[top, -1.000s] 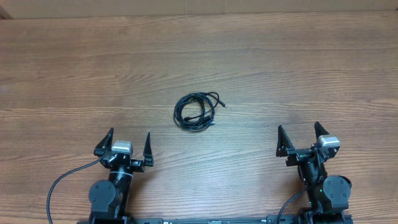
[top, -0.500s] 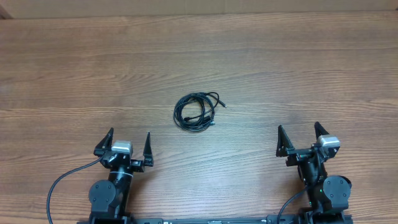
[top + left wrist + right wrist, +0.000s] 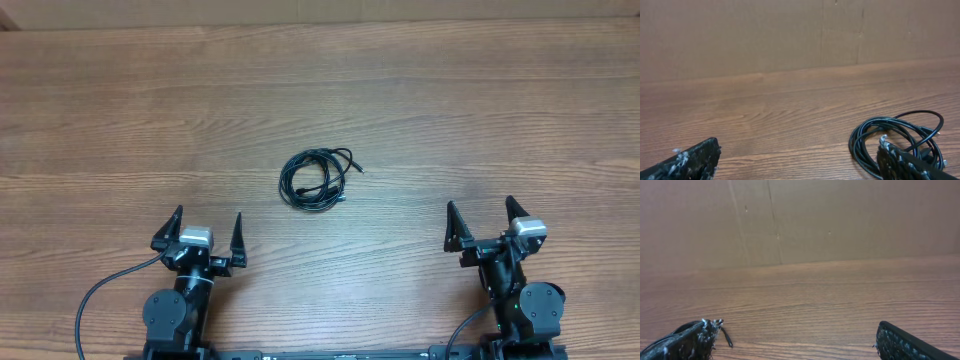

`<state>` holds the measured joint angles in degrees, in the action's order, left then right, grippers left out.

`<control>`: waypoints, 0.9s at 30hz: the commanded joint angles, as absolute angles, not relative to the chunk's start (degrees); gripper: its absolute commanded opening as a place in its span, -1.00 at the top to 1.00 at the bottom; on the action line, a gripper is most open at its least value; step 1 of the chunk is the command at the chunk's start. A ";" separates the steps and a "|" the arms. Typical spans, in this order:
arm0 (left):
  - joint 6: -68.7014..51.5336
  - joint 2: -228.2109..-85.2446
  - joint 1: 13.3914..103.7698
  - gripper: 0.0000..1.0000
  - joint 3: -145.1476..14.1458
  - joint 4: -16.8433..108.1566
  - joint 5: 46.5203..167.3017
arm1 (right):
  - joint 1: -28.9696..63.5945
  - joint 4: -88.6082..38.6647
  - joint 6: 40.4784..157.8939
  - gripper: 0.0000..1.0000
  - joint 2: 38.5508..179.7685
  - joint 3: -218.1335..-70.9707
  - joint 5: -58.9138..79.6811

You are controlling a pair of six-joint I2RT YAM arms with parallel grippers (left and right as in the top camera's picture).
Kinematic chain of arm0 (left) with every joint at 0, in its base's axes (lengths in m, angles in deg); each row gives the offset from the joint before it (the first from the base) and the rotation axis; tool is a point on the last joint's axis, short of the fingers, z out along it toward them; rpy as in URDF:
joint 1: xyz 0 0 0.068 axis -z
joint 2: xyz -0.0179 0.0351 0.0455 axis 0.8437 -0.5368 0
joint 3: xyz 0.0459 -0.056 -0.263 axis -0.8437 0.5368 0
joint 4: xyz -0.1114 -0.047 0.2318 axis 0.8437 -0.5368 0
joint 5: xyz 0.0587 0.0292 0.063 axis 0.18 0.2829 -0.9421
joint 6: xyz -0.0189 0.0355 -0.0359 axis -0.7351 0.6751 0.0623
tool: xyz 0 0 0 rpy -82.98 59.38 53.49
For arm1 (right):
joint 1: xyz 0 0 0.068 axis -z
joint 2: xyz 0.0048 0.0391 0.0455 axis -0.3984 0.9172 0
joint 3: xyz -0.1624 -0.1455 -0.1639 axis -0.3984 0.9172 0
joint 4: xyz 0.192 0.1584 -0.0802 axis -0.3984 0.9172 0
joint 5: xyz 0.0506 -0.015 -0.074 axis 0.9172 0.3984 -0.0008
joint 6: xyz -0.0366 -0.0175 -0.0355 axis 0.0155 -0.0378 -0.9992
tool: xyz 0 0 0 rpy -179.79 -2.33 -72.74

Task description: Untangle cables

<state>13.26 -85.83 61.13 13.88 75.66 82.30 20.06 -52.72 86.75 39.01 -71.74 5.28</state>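
Note:
A small tangled coil of thin black cables [image 3: 318, 179] lies on the wooden table [image 3: 480, 120] near its middle. My left gripper [image 3: 209, 228] stands open at the near left, below and left of the coil, nothing between its fingers. The left wrist view shows the cables [image 3: 900, 140] ahead to the right, partly behind the right finger [image 3: 912, 162]. My right gripper [image 3: 480, 218] is open at the near right, well apart from the coil. In the right wrist view only part of the coil and one plug end of the cables [image 3: 727, 337] peek out beside the left finger [image 3: 690, 340].
A brown cardboard wall [image 3: 790, 35] runs along the table's far edge. Thin black arm leads [image 3: 100, 295] trail from both grippers at the near edge.

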 commanded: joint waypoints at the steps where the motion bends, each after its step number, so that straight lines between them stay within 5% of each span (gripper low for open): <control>1: 14.38 -85.35 60.45 -0.99 14.10 75.63 83.26 | 19.79 -53.11 86.60 -1.00 38.55 -71.15 4.95; 27: 4.24 -88.70 60.45 -0.99 4.27 64.86 83.20 | 19.79 -42.01 96.04 -1.00 39.32 -78.40 3.25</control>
